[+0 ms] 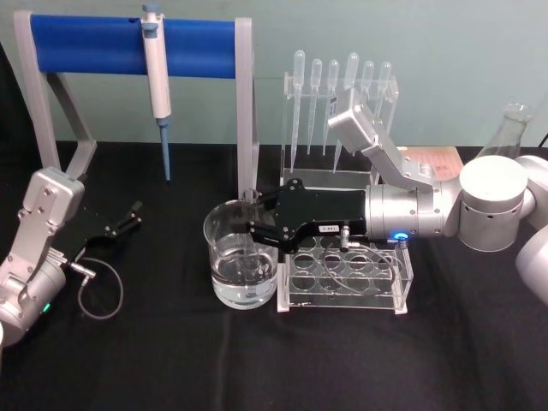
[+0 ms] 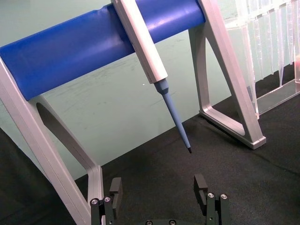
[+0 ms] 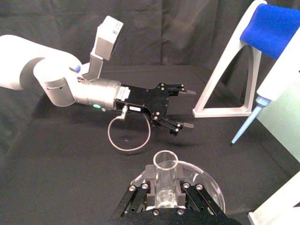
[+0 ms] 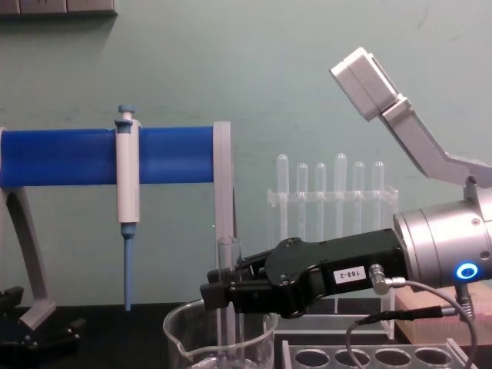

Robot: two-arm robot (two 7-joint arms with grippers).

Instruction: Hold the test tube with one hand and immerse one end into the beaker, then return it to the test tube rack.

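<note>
My right gripper [image 1: 255, 229] reaches in from the right and is shut on the test tube [image 1: 249, 200], holding it upright over the beaker [image 1: 216, 257]. In the chest view the test tube [image 4: 227, 265] stands vertical in the right gripper [image 4: 224, 294], and its lower part passes below the rim of the beaker [image 4: 181, 344]. The beaker holds clear liquid. From the right wrist, the test tube [image 3: 165, 176] sits between the fingers, with the beaker [image 3: 212, 186] under it. My left gripper [image 1: 128, 219] rests open, low at the left; the left gripper [image 2: 158, 188] holds nothing.
A blue-barred stand [image 1: 128, 44] with a hanging pipettor [image 1: 157, 77] stands at the back left. Behind the beaker is a rack of plastic pipettes [image 1: 338, 86]. A clear tube rack [image 1: 342, 278] lies under my right arm. A flask [image 1: 507, 133] stands at the back right.
</note>
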